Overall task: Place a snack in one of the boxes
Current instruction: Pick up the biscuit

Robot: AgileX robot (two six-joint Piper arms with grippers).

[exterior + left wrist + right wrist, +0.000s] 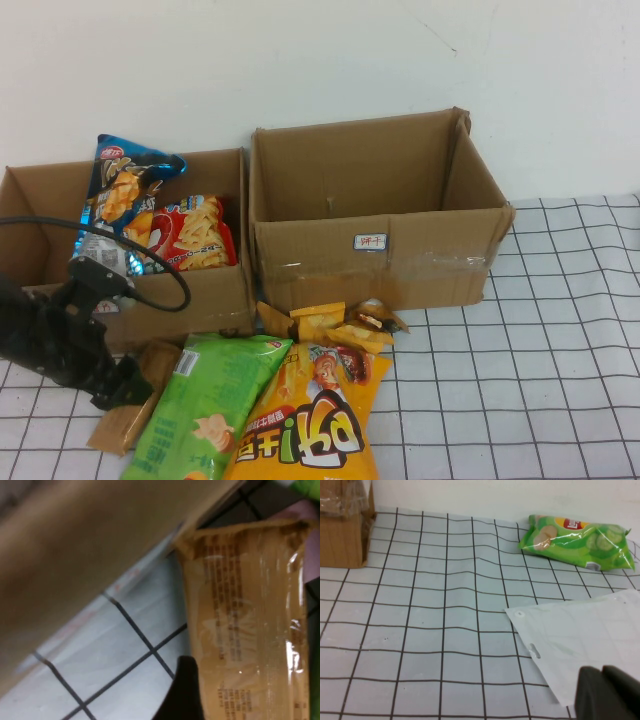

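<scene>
A tan snack packet lies on the checked cloth in front of the left cardboard box. My left gripper is low over it, open. In the left wrist view the packet fills the space beside one black finger; the other finger is out of view. A green chip bag, a yellow chip bag and small orange packets lie in front of the boxes. The right box looks empty. My right gripper shows only in its wrist view, shut and empty.
The left box holds a blue bag and a red fries bag. In the right wrist view a white plastic sheet, a green Lay's bag and a box corner lie on the checked cloth.
</scene>
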